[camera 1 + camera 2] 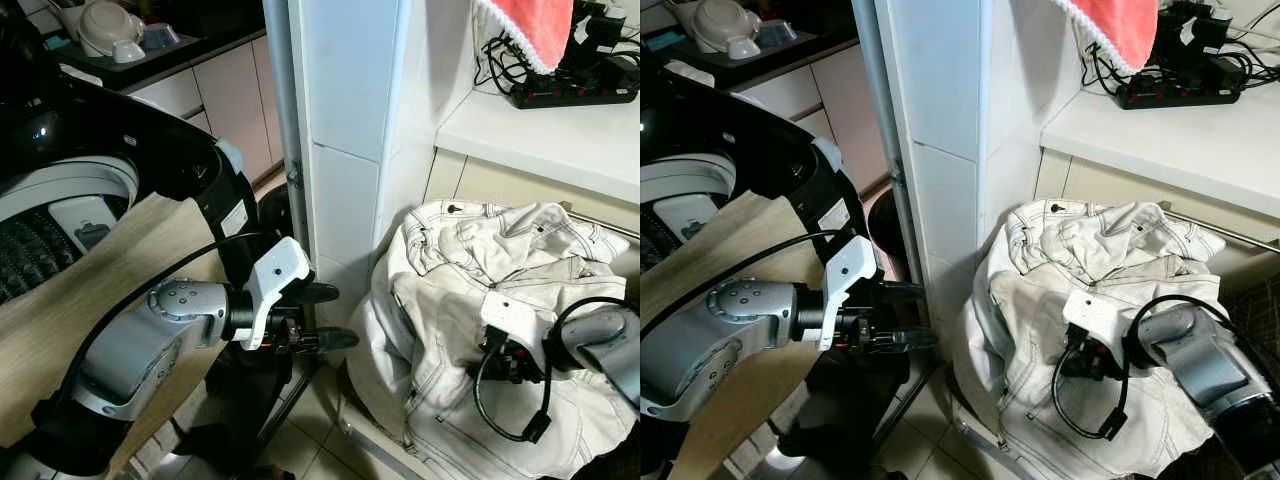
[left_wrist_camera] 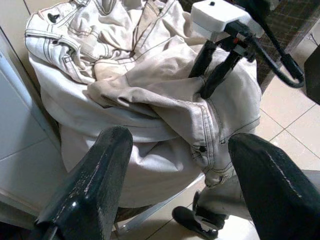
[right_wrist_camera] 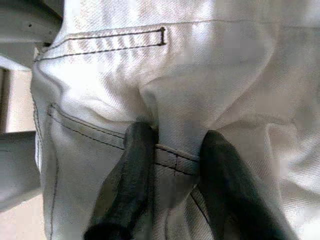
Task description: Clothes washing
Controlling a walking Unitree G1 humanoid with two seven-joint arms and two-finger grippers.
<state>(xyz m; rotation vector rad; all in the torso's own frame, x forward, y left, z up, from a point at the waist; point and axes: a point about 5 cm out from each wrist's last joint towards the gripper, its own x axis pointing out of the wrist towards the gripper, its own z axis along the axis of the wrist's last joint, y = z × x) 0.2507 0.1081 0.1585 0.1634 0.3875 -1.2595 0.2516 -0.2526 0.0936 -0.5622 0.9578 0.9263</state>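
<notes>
Status: early stage. The washing is not yet in the washing machine [image 1: 60,215], whose open drum sits well to the robot's left of the white tiled pillar [image 1: 345,150]. The pick-up from the laundry basket is in hand; lifting, carrying past the pillar and loading all remain, as far as these frames allow one to judge.

Garment: a white denim garment [image 1: 480,300], probably jeans or a jacket, is heaped over the basket just to the right of the pillar and below the window-ledge surface [image 1: 540,135]. It is cream-white with dark contrast stitching, a sewn pocket and dark rivets or buttons, heavily crumpled, with folds spilling over the basket's front edge toward the tiled floor. The basket itself is almost wholly covered; only a metal rail at floor level can be made out.

Right gripper [image 3: 172,165]: pressed into the heap on its right side. Its fingers are closed onto a raised fold at a stitched seam, cloth pinched between them.

Left gripper [image 1: 322,315]: held just left of the pillar's base, pointing toward the heap. Its fingers are spread apart and empty, clear of the cloth.

Other: a pink cloth [image 1: 525,30] hangs over the ledge above and a power strip [image 1: 575,92] lies on it.
</notes>
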